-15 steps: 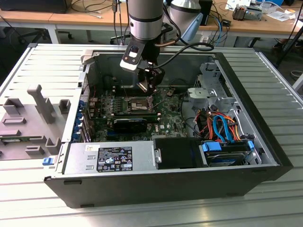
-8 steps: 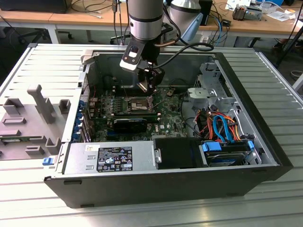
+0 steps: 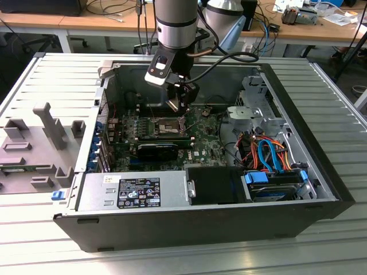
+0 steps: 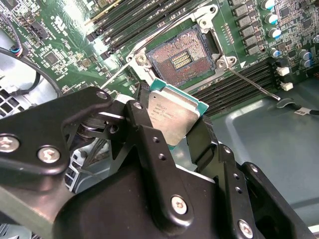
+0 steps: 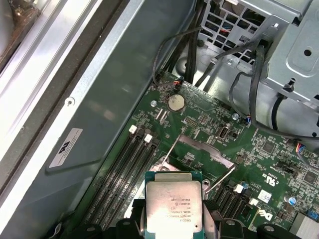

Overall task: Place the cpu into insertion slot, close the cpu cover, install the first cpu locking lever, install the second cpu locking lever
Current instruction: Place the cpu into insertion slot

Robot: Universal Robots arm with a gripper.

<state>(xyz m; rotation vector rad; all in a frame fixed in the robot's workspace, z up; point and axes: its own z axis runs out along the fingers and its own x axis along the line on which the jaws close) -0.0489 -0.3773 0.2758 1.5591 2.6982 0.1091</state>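
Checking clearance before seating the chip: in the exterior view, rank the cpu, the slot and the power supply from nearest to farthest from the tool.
1. cpu: gripped in the tool, held tilted.
2. slot: empty, just beneath the tool.
3. power supply: well away, low in the exterior view and toward the exterior view's left.

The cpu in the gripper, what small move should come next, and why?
Probably shift the gripper sideways until the cpu hangs squarely over the insertion slot. The chip is clamped edge to edge, the slot's pin field lies bare, and in the second wrist view the chip sits apart from it.
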